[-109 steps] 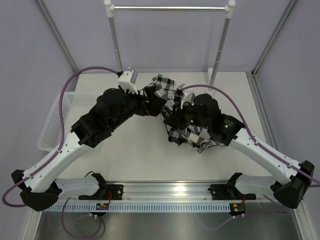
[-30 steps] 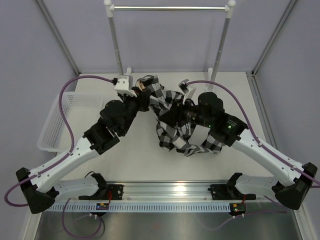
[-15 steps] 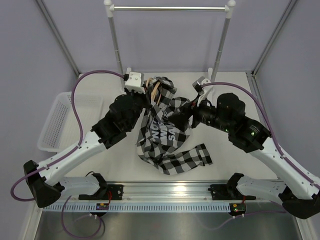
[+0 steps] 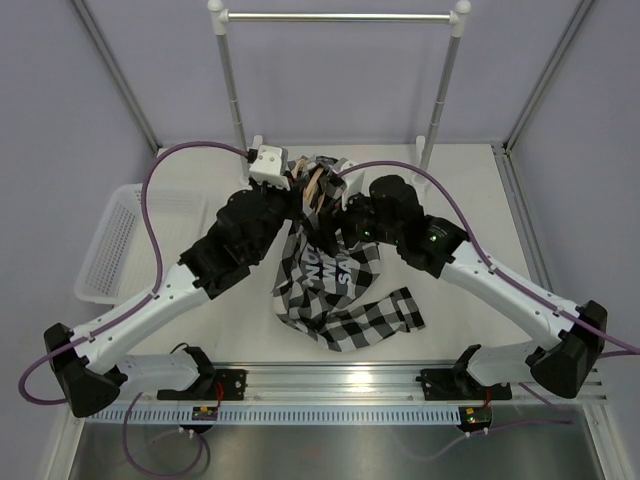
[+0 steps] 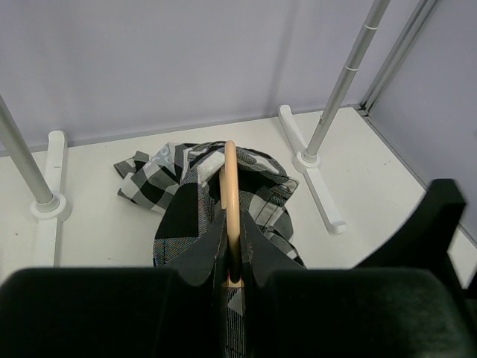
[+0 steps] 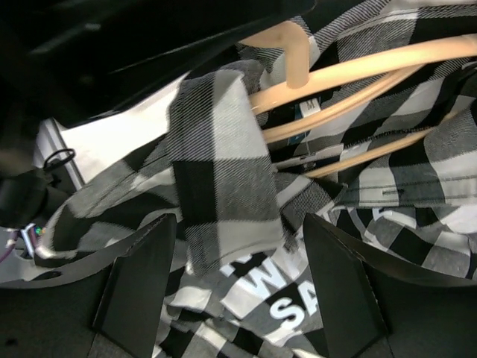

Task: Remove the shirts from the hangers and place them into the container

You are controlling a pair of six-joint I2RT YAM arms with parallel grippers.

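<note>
Checked shirt [image 4: 340,300] droops crumpled from tan hanger [image 5: 231,179]; white lettering shows.

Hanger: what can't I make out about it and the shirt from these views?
1. Top view: the bunched shirt wraps most of the hanger.
2. Left wrist view: the left gripper, shut on it, covers its lower end; it shows edge-on only.
3. Right wrist view: its arms run under cloth and off the right edge; whether the open right gripper touches cloth is unclear.
</note>
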